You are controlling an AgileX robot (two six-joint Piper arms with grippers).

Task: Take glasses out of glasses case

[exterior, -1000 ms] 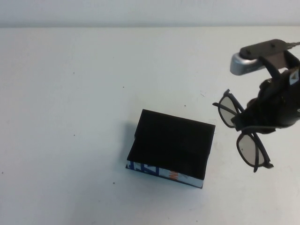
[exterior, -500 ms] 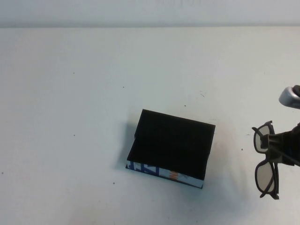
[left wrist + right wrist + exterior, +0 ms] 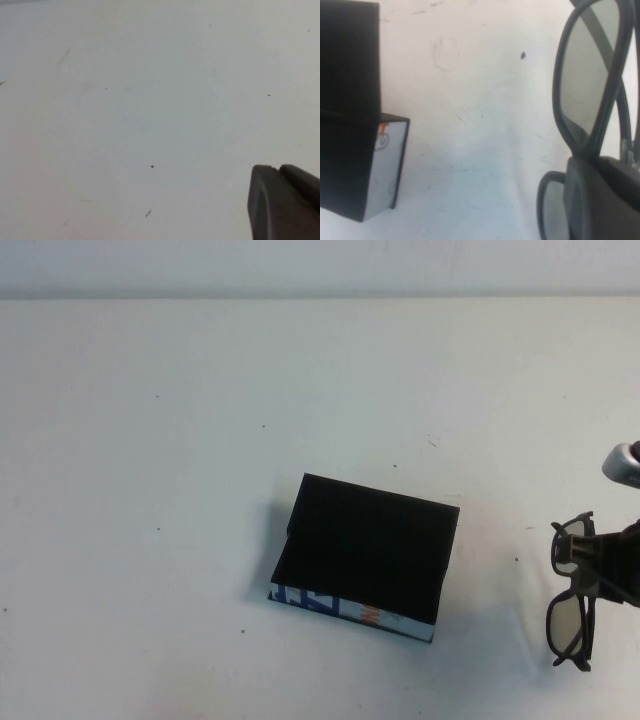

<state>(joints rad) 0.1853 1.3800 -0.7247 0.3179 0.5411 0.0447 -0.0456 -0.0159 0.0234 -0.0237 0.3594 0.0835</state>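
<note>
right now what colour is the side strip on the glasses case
White with blue and orange print, clearest in the high view on the glasses case.

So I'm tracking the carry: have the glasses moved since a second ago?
Yes. The glasses, held in the right gripper, went right and toward the robot, farther from the case.

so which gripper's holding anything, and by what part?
Right gripper, at the table's right edge, holds the glasses by the bridge. Left gripper holds nothing visible.

Black glasses case [image 3: 366, 545], dark glasses [image 3: 572, 602]
</note>
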